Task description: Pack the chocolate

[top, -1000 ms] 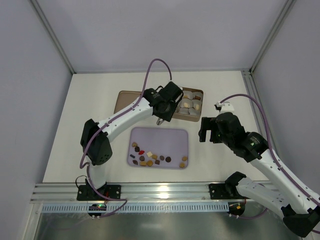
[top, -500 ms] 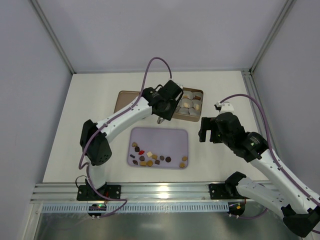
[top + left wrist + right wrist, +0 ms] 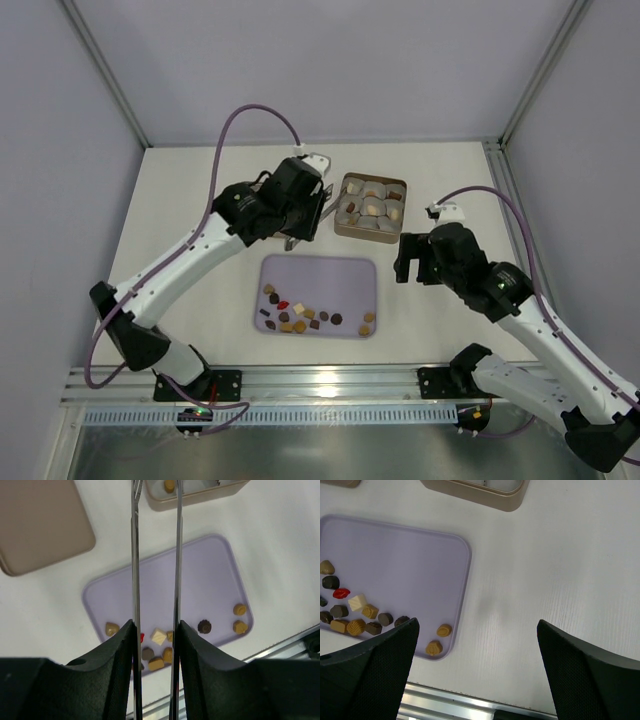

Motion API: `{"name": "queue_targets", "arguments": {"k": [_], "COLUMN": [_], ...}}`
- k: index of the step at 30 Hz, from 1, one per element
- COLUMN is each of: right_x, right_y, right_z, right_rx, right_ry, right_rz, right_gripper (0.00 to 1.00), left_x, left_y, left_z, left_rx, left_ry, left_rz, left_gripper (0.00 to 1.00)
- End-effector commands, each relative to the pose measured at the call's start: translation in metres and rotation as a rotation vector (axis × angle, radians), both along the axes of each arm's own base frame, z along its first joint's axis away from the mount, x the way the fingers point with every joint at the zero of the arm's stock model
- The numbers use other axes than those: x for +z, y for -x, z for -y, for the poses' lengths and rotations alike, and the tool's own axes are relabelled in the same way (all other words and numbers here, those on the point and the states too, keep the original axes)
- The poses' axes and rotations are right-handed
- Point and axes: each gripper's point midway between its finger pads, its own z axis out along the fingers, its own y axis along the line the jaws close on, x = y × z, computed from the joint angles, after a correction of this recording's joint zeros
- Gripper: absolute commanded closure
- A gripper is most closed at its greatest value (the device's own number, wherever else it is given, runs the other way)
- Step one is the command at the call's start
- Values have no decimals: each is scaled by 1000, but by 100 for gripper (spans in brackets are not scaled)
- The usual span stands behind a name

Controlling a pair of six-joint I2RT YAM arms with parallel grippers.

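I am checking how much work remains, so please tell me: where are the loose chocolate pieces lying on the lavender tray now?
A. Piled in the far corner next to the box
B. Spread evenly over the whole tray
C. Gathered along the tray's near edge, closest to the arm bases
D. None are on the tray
C: in the top view the chocolate pieces cluster along the near edge of the lavender tray, while its far part is bare.

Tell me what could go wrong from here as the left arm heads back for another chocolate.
The chocolates lie bunched along the near edge of the purple tray; the left gripper with its thin tweezer tips may nudge neighbours or grab two. The two tan pieces sit close to the tray's corner rim and could be pushed off it. The box looks nearly full of liners, so a drop could miss an open cup.
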Motion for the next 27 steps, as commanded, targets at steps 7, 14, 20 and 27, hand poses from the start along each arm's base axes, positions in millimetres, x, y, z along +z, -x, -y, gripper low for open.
{"name": "queue_targets", "arguments": {"k": [7,14,20,27], "right_x": [11,1,-3,-8], "right_y": [-14,-17,-17,-14], "right_z": [-23,-35,-39,-41], "right_rx": [51,86,90,92], "right_ry": [-68,-79,-93,-105], "right_rz": [25,-8,-22,-32], "right_gripper": [0,0,0,0], "left_x": [-25,-59,-73,-94], "left_y": [58,102,128,148], "left_z": [-76,-109,-130,-140], "left_rx": [137,173,198,211], "left_ry": [-38,-40,-43,-54], "left_rz": [-81,-177,-230,-293], "left_gripper": [62,62,62,63]}}
